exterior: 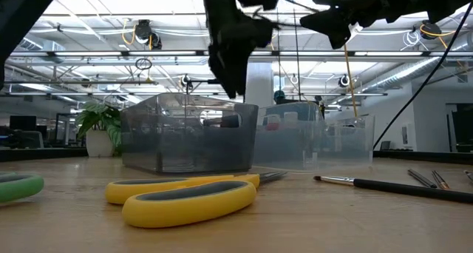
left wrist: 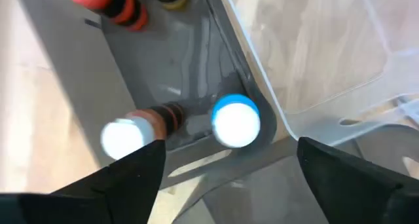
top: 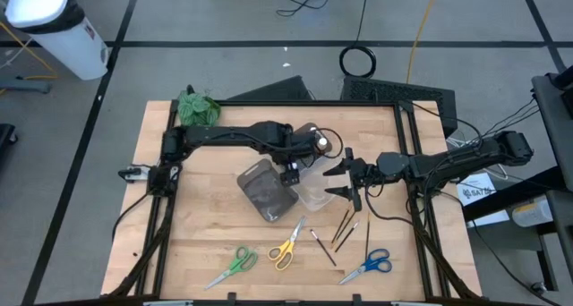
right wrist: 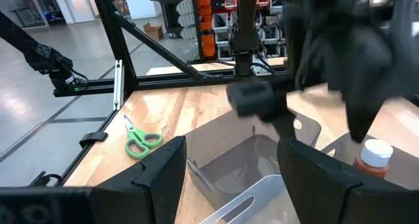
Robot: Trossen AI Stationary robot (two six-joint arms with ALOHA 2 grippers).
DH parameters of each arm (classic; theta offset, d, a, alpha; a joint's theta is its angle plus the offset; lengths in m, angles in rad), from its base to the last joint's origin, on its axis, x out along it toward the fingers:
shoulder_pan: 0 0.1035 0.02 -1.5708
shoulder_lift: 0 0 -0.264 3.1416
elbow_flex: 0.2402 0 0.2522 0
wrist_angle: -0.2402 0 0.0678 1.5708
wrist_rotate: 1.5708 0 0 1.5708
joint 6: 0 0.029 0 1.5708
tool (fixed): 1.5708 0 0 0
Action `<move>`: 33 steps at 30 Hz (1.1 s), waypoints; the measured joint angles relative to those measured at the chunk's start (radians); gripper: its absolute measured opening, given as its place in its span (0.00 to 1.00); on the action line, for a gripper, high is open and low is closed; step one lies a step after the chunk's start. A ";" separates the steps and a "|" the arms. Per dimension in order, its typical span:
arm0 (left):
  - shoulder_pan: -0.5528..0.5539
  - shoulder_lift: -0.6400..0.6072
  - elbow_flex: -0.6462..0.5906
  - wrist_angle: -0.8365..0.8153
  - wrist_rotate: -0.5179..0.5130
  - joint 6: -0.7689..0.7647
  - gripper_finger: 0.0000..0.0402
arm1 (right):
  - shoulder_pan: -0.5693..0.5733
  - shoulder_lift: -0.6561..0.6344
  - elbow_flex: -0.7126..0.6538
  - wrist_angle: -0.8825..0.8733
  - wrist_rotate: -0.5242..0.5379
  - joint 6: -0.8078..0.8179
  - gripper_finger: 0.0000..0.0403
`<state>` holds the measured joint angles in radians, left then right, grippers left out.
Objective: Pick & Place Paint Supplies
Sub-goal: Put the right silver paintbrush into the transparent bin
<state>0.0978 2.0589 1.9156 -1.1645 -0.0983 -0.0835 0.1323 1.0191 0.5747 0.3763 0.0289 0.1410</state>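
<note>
My left gripper (top: 288,174) hangs open above the grey tray (top: 267,191), fingers pointing down, touching nothing. Below it, in the tray's corner, a blue-capped paint bottle (left wrist: 236,122) and a white-capped one (left wrist: 124,136) stand upright. Two more bottles (left wrist: 105,0) stand at the tray's other end. My right gripper (top: 349,181) waits open and level by the clear tray (top: 313,197). Green (top: 235,262), yellow (top: 288,243) and blue (top: 369,265) scissors and thin brushes (top: 345,229) lie flat on the table near its front edge.
The grey tray (top: 309,138) holding the white-capped bottle (right wrist: 374,153) sits behind the left arm. A green plant (top: 197,106) stands at the far left corner. Black frame rails (top: 161,216) run along both table sides. Bare wood lies at the near left.
</note>
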 joint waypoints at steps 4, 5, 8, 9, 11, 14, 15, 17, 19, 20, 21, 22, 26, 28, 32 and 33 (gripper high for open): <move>-0.001 -0.092 0.000 -0.008 -0.001 -0.010 0.93 | 0.000 0.000 0.000 -0.004 0.000 0.000 0.56; -0.003 -0.121 0.000 -0.011 0.001 -0.018 0.93 | 0.000 0.000 0.000 -0.005 0.000 0.000 0.56; -0.022 -0.219 0.000 -0.016 0.020 -0.028 0.94 | 0.000 0.000 0.000 -0.004 -0.004 0.000 0.56; -0.035 -0.255 0.001 -0.014 0.020 -0.028 0.93 | 0.000 0.000 0.000 -0.004 -0.005 0.001 0.56; -0.072 -0.324 -0.003 -0.009 0.018 -0.021 0.92 | 0.000 0.000 0.000 -0.005 -0.006 0.009 0.56; -0.154 -0.432 -0.056 0.039 -0.010 0.030 0.91 | 0.000 0.000 0.000 -0.006 -0.035 0.024 0.56; -0.185 -0.468 -0.091 0.074 -0.021 0.050 0.91 | 0.000 0.000 0.000 -0.004 -0.055 0.029 0.56; -0.247 -0.538 -0.190 0.178 -0.048 0.075 0.91 | 0.000 0.000 0.000 0.001 -0.101 0.031 0.56; -0.300 -0.613 -0.317 0.300 -0.069 0.086 0.92 | 0.000 0.000 0.000 0.008 -0.154 0.034 0.56; -0.321 -0.648 -0.384 0.356 -0.079 0.087 0.93 | 0.000 0.000 0.000 0.009 -0.181 0.041 0.56; -0.338 -0.683 -0.453 0.410 -0.087 0.084 0.93 | 0.000 0.000 0.000 0.010 -0.209 0.049 0.56; -0.351 -0.718 -0.527 0.473 -0.091 0.076 0.94 | 0.000 0.000 0.000 0.012 -0.234 0.058 0.56; -0.370 -0.845 -0.820 0.713 -0.094 0.021 0.94 | 0.013 0.000 0.000 0.018 -0.292 0.064 0.56; -0.364 -0.906 -0.958 0.847 -0.096 -0.022 0.93 | 0.027 0.000 0.000 0.034 -0.293 0.055 0.56; -0.359 -0.970 -1.171 1.042 -0.091 -0.104 0.92 | 0.066 0.000 0.000 0.076 -0.295 0.016 0.56; -0.358 -0.973 -1.211 1.079 -0.089 -0.121 0.91 | 0.078 0.000 0.000 0.082 -0.295 0.002 0.56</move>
<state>-0.2604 1.0862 0.7042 -0.0855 -0.1875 -0.2047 0.2107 1.0191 0.5747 0.4587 -0.2665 0.1425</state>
